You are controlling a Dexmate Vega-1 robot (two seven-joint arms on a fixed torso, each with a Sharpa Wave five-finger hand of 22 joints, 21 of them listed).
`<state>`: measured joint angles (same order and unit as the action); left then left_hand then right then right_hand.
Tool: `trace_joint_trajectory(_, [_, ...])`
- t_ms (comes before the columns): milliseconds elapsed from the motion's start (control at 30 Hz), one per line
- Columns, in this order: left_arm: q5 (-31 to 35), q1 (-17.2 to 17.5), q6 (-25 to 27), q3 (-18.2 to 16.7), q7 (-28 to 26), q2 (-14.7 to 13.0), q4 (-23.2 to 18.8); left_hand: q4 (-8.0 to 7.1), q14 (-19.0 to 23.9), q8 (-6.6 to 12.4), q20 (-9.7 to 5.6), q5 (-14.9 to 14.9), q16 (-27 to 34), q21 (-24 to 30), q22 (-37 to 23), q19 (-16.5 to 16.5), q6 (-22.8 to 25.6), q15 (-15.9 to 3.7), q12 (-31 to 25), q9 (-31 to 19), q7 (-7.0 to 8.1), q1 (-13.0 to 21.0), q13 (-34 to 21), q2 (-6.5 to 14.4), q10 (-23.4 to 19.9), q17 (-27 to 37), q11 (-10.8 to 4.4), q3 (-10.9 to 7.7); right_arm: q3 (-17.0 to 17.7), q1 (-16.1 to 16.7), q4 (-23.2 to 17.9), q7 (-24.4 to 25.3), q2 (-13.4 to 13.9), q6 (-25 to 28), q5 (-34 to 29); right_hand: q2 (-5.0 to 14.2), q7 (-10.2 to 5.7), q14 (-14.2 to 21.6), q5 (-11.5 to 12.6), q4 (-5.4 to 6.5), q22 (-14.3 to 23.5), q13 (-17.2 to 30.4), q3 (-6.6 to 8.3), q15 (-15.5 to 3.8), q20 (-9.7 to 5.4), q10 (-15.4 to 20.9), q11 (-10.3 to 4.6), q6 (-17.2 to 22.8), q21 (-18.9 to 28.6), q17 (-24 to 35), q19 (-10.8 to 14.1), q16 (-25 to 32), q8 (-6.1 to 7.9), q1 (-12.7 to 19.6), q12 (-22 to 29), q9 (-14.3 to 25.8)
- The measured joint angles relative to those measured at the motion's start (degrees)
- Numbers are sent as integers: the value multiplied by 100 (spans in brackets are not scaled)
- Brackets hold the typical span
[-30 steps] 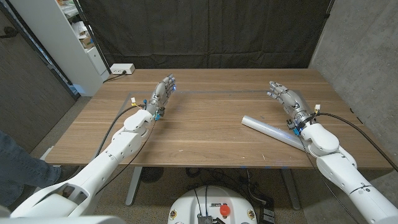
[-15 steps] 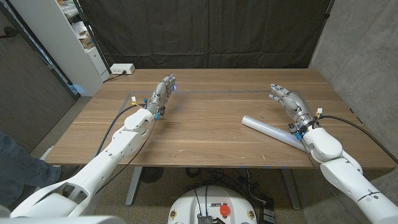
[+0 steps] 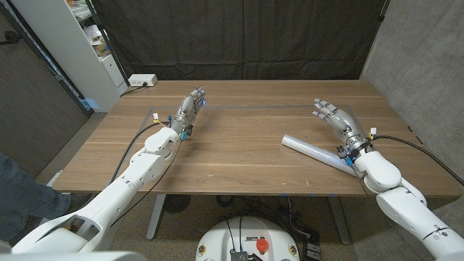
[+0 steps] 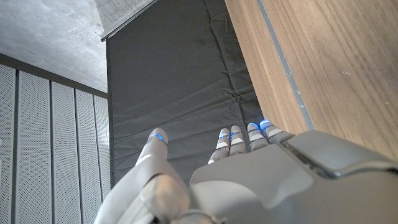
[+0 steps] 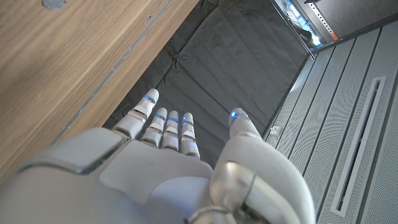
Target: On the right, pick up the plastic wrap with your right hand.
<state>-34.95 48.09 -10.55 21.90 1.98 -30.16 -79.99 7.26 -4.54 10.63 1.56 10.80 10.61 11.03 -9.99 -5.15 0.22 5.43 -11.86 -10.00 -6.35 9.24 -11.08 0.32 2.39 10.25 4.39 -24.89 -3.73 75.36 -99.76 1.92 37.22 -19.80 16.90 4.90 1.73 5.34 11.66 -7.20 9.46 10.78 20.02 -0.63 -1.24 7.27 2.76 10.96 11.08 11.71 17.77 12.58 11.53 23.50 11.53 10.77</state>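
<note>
Bare wooden table between the two arms, plastic wrap roll lying just inboard of the right forearm, right hand with fingers spread beyond the roll's far side, left hand well apart, black curtain behind the far edge.

I saw a silvery-white plastic wrap roll on the brown woodgrain table, grey hands with blue-lit fingertips, black backdrop curtain across the frame's top.

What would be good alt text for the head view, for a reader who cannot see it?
A roll of plastic wrap lies on a wooden table, beside the robot's right wrist. The right hand is open beyond it, not touching it; the left hand is open at the far left.
</note>
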Motion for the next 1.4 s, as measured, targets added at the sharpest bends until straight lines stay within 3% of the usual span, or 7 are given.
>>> trace_joint_trajectory(800, [16, -32, -20, 26, 21, 54, 31, 0, 0, 0, 22, 0, 0, 0, 0, -22, -1, 0, 0, 0, 0, 0, 1, 0, 0, 0, 0, 0, -18, 470, -334, 682, 369, -85, -575, -43, -30, 51, 23, -59, 0, 0, 26, -10, 11, 62, 1, 52, 0, -27, 51, 0, 0, 43, 0, 0])
trace_joint_trajectory(1400, [15, -105, -62, 40, 54, 105, 129, 0, 0, 0, 21, 0, 0, 0, 0, -21, -1, 0, 0, 0, 0, 0, 1, 0, 0, 0, 0, 0, -81, 774, -712, 1339, 766, 301, -1236, -67, -30, 73, 23, -96, 0, 0, 32, -32, 11, 83, -20, 52, 0, -26, 50, 0, 0, 70, 0, 0])
